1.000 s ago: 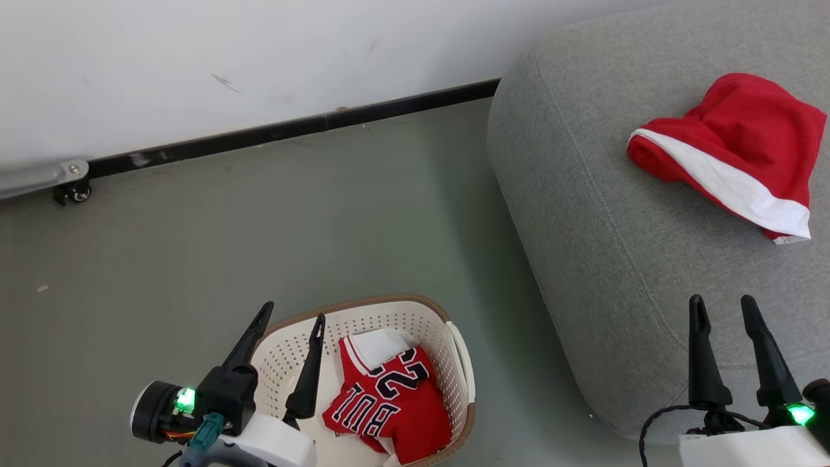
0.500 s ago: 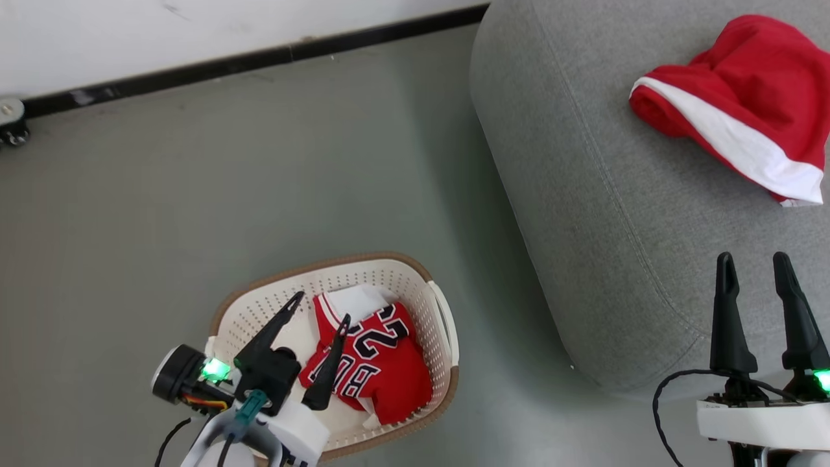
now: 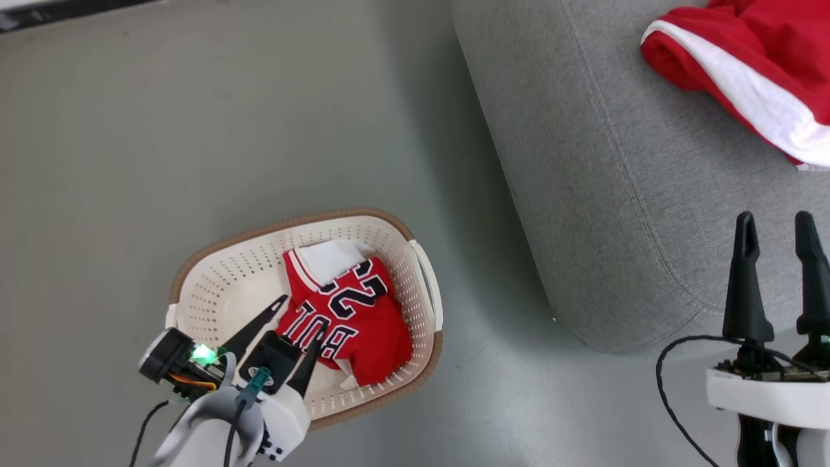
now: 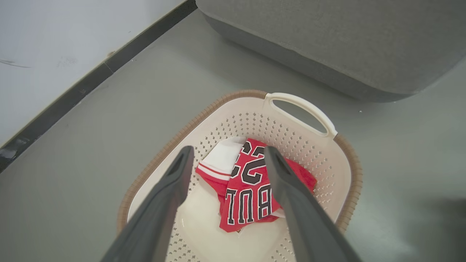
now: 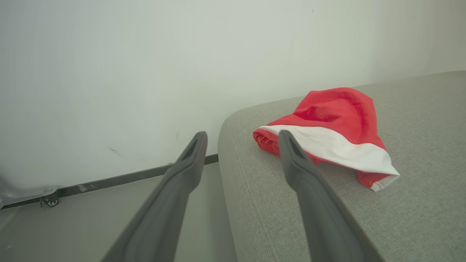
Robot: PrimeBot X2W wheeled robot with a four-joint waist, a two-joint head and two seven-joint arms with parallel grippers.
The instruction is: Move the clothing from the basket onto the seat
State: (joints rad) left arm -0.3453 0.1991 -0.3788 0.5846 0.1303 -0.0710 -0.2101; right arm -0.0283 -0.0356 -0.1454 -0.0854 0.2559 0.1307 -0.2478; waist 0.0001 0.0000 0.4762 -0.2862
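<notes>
Lower left: hovers with left gripper (image 3: 303,314) over jersey (image 3: 350,311) in basket (image 3: 214,246), jaws apart, empty. Lower right, by seat (image 3: 616,194): right gripper (image 3: 775,217), jaws apart too. Upper right, on seat: shorts (image 3: 746,78). Looks light, soft, floppy; best pinched at a raised fold.

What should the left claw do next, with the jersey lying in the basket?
Probably lower the left claw onto the red jersey and close. It is open over the basket, straddling the jersey in the wrist view, apparently not touching cloth yet; the red shorts already lie on the grey sofa.
</notes>
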